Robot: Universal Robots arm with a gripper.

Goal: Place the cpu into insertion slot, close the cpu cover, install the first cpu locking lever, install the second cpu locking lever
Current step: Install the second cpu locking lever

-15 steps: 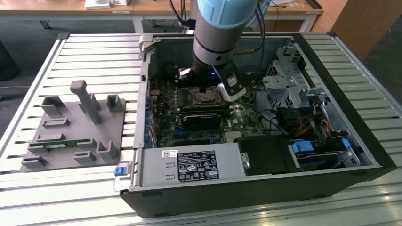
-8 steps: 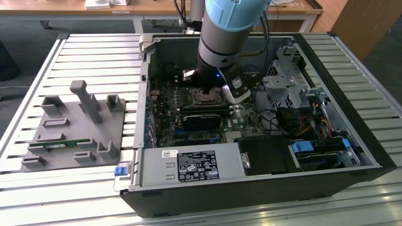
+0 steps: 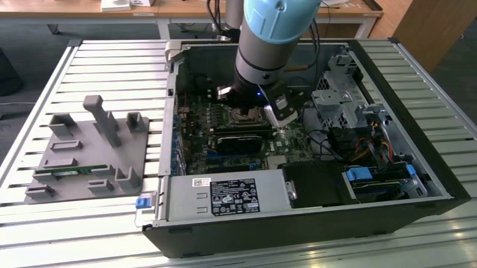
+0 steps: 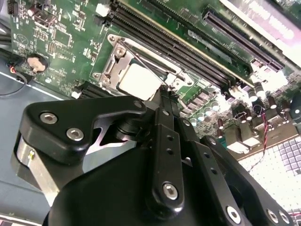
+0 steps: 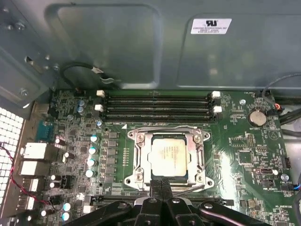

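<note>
Looking from largest down, I see the slatted metal table point(image 3: 89, 67) carrying the open black computer case point(image 3: 313, 223), laid on its side so the green motherboard point(image 5: 244, 141) faces up for the arm. On it the small square insertion slot point(image 5: 141, 139) with its silver rim already holds the pale tan square cpu point(image 5: 169, 155), seated flat. The thin silver cpu cover point(image 5: 197, 141) frames the chip and lies down over it, I think, though a wire lever point(image 5: 160, 127) along one edge is hard to judge. My black gripper point(image 5: 162, 181) sits at the socket's edge with its jaws drawn together, gripping nothing I can make out.
</note>
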